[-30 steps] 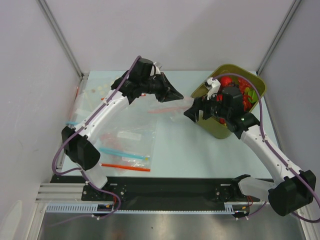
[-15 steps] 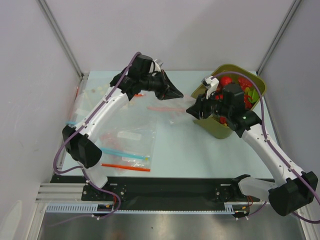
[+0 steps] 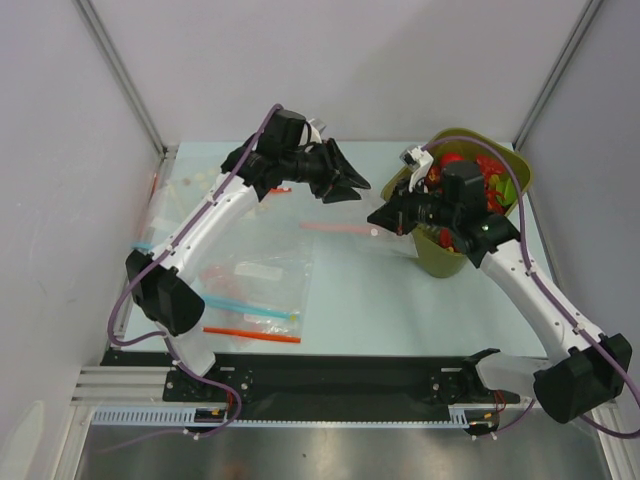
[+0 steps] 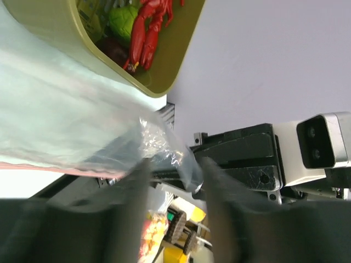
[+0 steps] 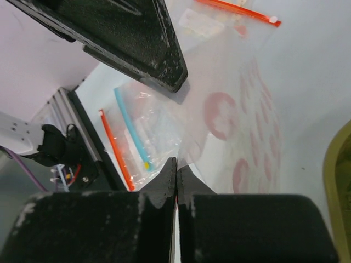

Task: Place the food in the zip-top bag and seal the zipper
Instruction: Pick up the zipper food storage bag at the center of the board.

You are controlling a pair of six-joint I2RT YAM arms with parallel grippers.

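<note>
The zip-top bag [image 3: 300, 240] hangs crinkled above the table between the arms, its pale pink zipper [image 3: 335, 227] running toward my right gripper [image 3: 378, 220]. That gripper [image 5: 176, 161] is shut on a thin edge of the bag [image 5: 230, 109]. My left gripper [image 3: 352, 187] hovers just above the zipper with its jaws apart. In the left wrist view its blurred fingers [image 4: 137, 186] straddle a crinkled fold of the bag [image 4: 66, 120], apparently without pinching it. The food [image 3: 485, 180] sits in the olive bin [image 3: 440, 255], including a red lobster [image 4: 147, 30].
Flat clear bags lie at the left front, one with an orange-red strip [image 3: 250, 334] and one with a blue strip [image 3: 245, 307]; both strips [image 5: 115, 148] [image 5: 130, 126] show in the right wrist view. White walls enclose the table on three sides.
My right gripper has closed on the bag's edge and shifted slightly left. My left gripper has opened from shut, and the pink zipper has sunk lower toward the table.
</note>
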